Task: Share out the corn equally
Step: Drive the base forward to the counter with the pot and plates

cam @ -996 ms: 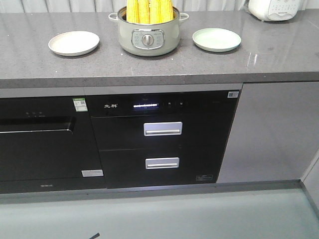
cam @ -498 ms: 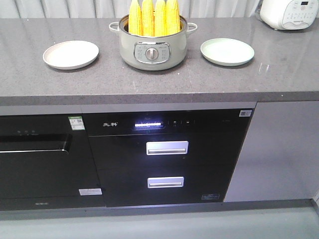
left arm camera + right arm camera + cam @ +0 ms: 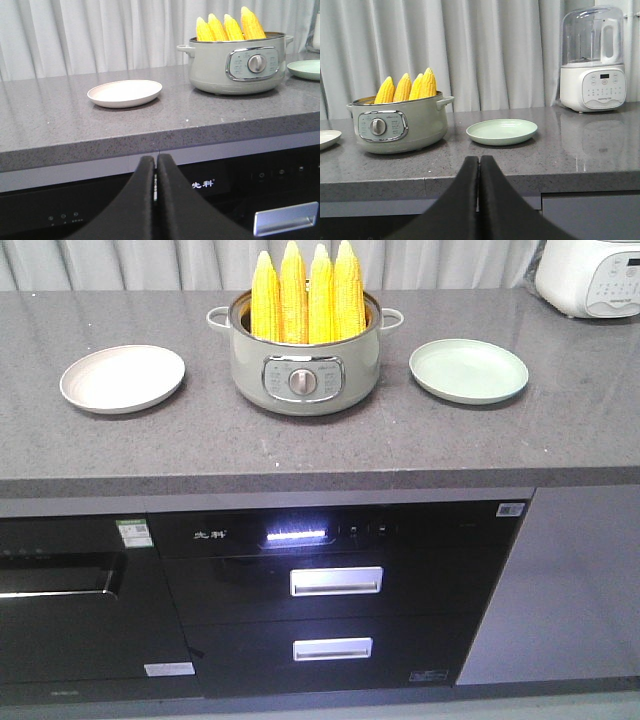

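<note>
Evidently the view has drawn closer, yet all four corn cobs stand in the pot, beige plate at nine o'clock, green plate at three, left gripper and right gripper closed, empty.

Shows the corn whole to the tips, cropped a second ago. Sets the pot, beige plate and green plate lower in the front view, wider apart. Reveals curtain behind, and a brighter display.
</note>
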Robot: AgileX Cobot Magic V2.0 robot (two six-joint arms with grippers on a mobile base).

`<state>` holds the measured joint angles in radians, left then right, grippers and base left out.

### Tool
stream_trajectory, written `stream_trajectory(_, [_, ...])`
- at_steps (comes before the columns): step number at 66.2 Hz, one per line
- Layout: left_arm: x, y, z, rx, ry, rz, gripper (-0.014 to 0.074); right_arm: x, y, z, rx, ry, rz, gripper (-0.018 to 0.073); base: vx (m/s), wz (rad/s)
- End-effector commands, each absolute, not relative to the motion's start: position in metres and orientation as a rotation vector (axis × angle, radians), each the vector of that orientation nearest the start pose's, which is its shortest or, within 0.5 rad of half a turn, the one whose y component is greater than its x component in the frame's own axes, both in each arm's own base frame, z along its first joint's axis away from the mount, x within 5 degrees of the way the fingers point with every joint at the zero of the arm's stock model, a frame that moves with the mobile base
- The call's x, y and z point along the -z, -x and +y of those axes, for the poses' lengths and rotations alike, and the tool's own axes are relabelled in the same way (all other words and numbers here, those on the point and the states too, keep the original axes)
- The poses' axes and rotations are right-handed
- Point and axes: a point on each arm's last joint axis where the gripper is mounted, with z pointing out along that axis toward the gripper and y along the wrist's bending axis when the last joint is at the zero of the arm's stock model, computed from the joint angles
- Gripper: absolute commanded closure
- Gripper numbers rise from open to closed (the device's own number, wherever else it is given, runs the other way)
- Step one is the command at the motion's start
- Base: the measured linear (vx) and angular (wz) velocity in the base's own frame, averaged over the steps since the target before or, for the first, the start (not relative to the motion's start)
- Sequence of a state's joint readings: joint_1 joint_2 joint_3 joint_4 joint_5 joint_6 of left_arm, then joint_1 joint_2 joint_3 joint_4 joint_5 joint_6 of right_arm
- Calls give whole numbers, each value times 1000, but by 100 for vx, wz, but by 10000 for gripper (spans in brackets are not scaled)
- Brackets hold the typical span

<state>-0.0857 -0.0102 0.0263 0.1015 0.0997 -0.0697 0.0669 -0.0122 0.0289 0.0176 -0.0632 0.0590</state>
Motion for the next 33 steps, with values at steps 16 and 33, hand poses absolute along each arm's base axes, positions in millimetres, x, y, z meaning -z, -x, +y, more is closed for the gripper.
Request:
stream_trajectory(16, [-199, -56, -5, 60, -73, 1516, 603, -214, -55, 3, -109, -7, 1372, 570, 19, -2])
stream_trajectory(33, [-199, -56, -5, 60, -73, 1516, 603, -214, -55, 3, -109, -7, 1372, 570, 20, -2])
